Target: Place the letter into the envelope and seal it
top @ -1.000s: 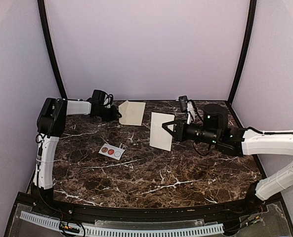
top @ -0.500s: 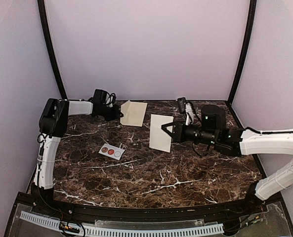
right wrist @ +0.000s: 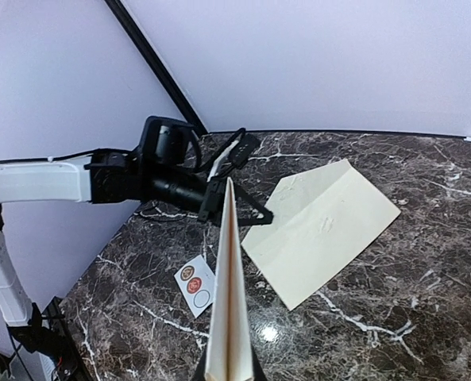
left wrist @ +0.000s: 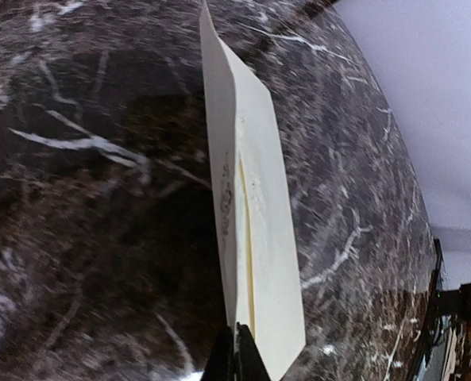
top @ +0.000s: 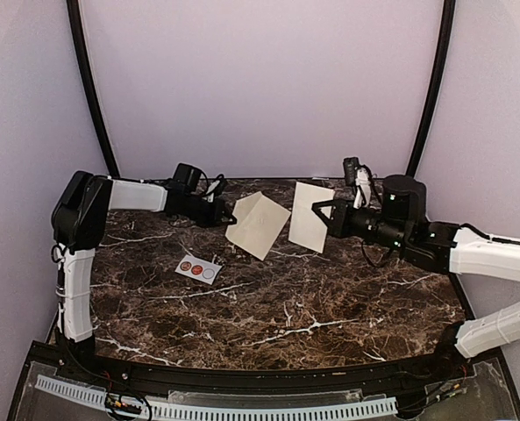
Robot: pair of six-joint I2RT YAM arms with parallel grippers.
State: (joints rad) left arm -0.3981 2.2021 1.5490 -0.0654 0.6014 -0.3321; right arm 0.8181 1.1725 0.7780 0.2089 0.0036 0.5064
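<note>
My left gripper (top: 231,217) is shut on a corner of the envelope (top: 258,224), tan with its flap open, which slants low over the back middle of the marble table (top: 268,307). In the left wrist view the envelope (left wrist: 251,214) runs edge-on away from my shut gripper (left wrist: 237,349), with dark ornament printed on it. My right gripper (top: 328,217) is shut on the plain cream letter (top: 310,217), held upright just right of the envelope. In the right wrist view the letter (right wrist: 225,302) rises edge-on from the gripper (right wrist: 229,373), and the envelope (right wrist: 322,230) lies beyond it.
A small white sticker sheet (top: 197,267) with two round seals lies on the table left of centre; the sticker sheet (right wrist: 197,286) also shows beside the letter's edge. Lilac walls and two black corner posts (top: 93,96) close in the back and sides.
My left gripper has shut on the envelope and carried it right, away from the back left, turning it to a slant. My right arm has moved the letter right and towards the back.
</note>
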